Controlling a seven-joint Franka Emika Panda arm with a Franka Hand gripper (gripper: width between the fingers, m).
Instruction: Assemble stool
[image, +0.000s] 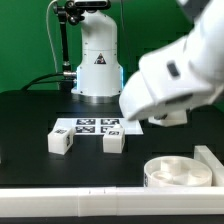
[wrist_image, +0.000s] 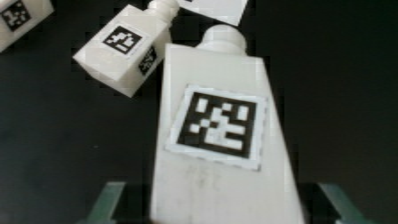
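end effector (wrist_image: 217, 204) half-closed, gripping tagged white plastic block leg (wrist_image: 217, 120); round white plastic seat disc (image: 175, 172) rests on black surface (image: 30, 120).

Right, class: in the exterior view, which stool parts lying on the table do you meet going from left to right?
first leg block → second leg block → round seat

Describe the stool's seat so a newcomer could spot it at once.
On the black table, follow the white rail toward the exterior view's right. The seat disc lies beside it, the only round part; the legs by the marker board are small blocks.
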